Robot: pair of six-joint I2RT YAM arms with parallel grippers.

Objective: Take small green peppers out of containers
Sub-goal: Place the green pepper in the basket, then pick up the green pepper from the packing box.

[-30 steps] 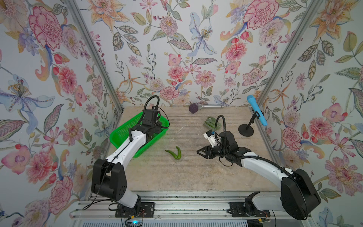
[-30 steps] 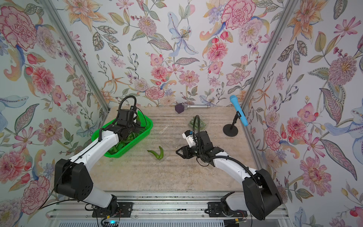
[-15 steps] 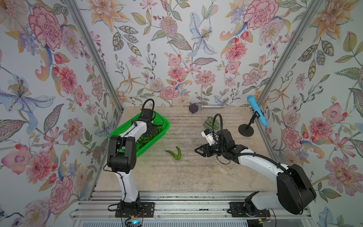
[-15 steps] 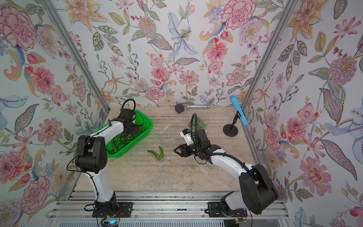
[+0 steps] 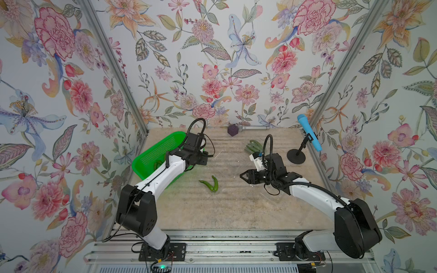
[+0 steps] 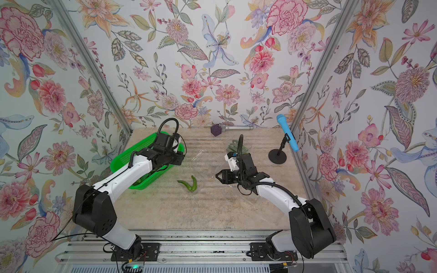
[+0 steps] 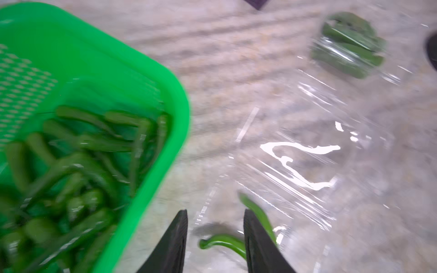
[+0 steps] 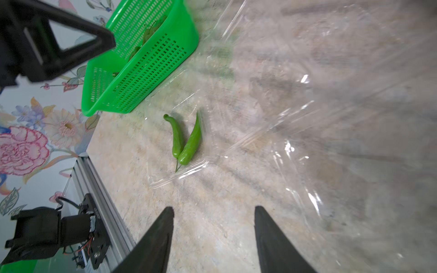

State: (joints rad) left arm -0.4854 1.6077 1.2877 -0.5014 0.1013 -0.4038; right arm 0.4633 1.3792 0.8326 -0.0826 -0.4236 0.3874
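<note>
Peppers [image 5: 210, 184], two of them, lie touching in a V near the middle of the counter [image 5: 227, 212]. They rest on an open clear box [image 8: 179, 176]. My left fingers [image 7: 181, 227] are spread, with nothing between them. They hang over the counter just right of the basket [image 5: 151, 151], on the far left side of the two peppers, and do not touch them. The green basket sits at the left and has many more peppers inside. My right fingers [image 5: 244, 176] are spread too and hold nothing. They point left at the two peppers from the right side, a little way off. A shut clear box [image 5: 255, 146] full of peppers sits far back on the right, behind my right arm. More clear plastic [image 5: 276, 199] lies under that arm.
</note>
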